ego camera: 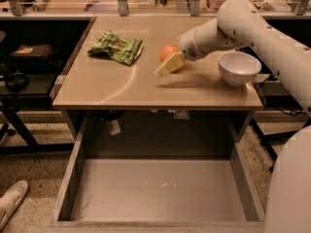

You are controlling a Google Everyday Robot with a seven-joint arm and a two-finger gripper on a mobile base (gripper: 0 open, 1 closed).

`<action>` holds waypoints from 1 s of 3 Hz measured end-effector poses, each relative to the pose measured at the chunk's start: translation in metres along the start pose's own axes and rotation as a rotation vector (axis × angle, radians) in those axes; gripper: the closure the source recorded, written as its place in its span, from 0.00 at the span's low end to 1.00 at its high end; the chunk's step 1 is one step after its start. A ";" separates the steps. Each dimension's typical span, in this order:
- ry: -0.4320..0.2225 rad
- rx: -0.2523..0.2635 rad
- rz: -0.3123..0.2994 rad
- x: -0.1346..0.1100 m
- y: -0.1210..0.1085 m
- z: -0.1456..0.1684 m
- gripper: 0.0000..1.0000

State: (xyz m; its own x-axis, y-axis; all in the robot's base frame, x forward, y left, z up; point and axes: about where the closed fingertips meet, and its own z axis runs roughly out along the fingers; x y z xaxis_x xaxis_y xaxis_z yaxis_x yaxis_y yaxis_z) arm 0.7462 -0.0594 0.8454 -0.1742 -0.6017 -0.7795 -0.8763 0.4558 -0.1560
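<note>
The tool (pixel 170 64) hangs low over the counter (pixel 146 91), right of the middle, angled down and to the left from the arm (pixel 243 21), which reaches in from the right. Its tip sits just in front of the orange (pixel 168 51), touching it or very nearly so. Whether the tool is apart or together I cannot tell, and it does not look clamped on anything.

The orange rests on the counter toward the back, between the bag (pixel 116 47) on the left and the bowl (pixel 239 67) on the right. I judge the step in hand to be the close approach to the orange, with no hold yet made. A move from here calls for a small, slow correction, since the orange is round and a nudge from the tool could send it rolling.

The bowl stands near the arm's underside on the right, so a swing that way has little margin. The bag lies well apart on the left. Nothing stands between the tool and the front edge, and that stretch gives the most room. Below that edge the drawer (pixel 160 188) is pulled out, so anything pushed forward off the counter could drop into it. The back edge meets a rail of posts well behind the orange.
</note>
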 end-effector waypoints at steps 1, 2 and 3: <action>0.000 -0.001 0.001 0.000 0.000 0.001 0.18; 0.000 -0.001 0.001 0.000 0.000 0.001 0.41; 0.000 -0.001 0.001 0.000 0.000 0.001 0.66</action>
State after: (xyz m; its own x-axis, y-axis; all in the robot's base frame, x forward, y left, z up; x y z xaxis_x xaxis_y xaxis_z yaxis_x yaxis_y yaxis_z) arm 0.7465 -0.0591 0.8447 -0.1750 -0.6013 -0.7796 -0.8765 0.4558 -0.1548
